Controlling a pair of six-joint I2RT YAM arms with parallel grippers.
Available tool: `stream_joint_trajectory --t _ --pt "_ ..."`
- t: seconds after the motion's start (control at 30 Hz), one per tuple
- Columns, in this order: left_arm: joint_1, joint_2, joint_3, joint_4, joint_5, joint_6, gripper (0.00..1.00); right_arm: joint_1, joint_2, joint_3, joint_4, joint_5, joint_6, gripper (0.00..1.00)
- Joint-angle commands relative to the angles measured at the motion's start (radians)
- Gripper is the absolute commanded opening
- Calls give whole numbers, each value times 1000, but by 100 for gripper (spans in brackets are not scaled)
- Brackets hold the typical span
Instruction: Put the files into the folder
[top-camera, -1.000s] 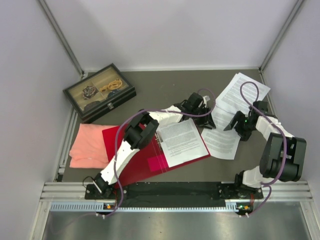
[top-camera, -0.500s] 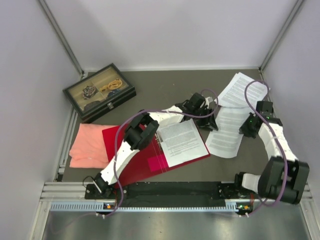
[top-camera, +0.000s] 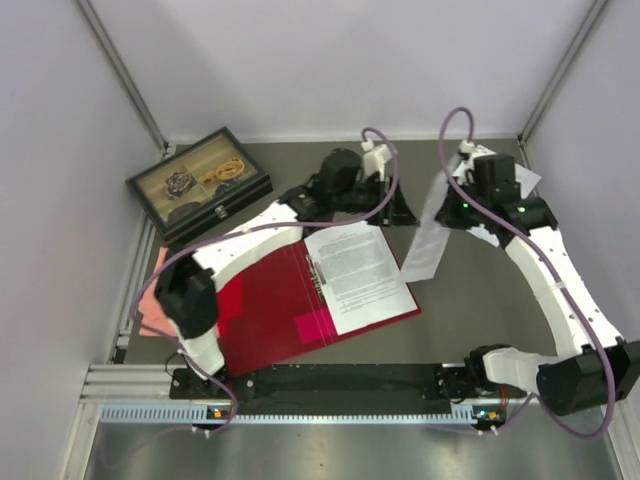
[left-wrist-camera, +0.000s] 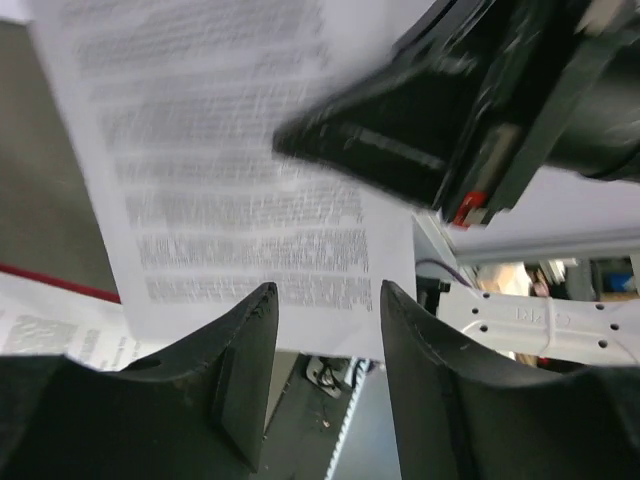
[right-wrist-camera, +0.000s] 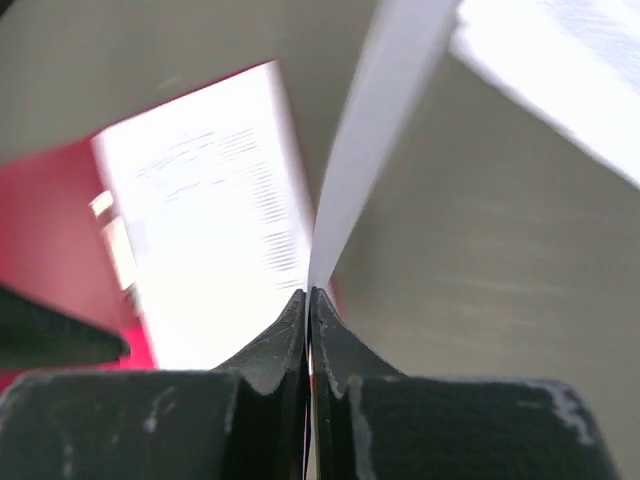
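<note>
While the folder (top-camera: 270, 310) serves as my landmark, I place everything else against it. It lies open and flat on the grey table (top-camera: 300, 165), its red inside facing up.

One printed page, the filed sheet (top-camera: 360, 275), already rests on the folder's right half. A second page, the lifted sheet (top-camera: 424, 235), hangs in the air just beyond the folder's far right corner, clear of the table and not yet over the red. A remaining sheet (top-camera: 528, 181) lies on the table well to the right of the folder and behind it. It is partly hidden under my right arm, so I cannot tell whether more pages lie beneath it.

My right gripper (right-wrist-camera: 308, 300) is clenched on an edge of the lifted sheet, the paper pinched thin between the two jaws. My left gripper (left-wrist-camera: 325, 300) hovers behind the folder's far edge, close to that hanging page. Its jaws are parted with nothing between them.

I judge the task partly done. One page is in, one is in my grip and has yet to be laid on the folder, and at least one more waits on the table.
</note>
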Motion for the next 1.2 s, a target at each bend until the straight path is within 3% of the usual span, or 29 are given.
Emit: stream_joint_trajectory --t 0.0,0.13,0.33,0.47,0.93,1.17 --pt "87 -196 -196 -34 -134 92 50 134 85 99 5 -284 -40 0" --pt "189 -425 -374 -50 -220 95 51 171 125 99 129 -617 -20 0" --pt "261 -609 -503 -96 -306 118 53 99 181 -33 182 -725 29 0" --pt "264 -614 -505 -122 -305 118 53 51 217 -133 302 -776 83 0" --pt "264 -553 -531 -79 -236 91 54 34 504 -144 371 -825 28 0" --pt "265 -540 -542 -68 -222 91 54 33 596 -102 321 -811 -49 0"
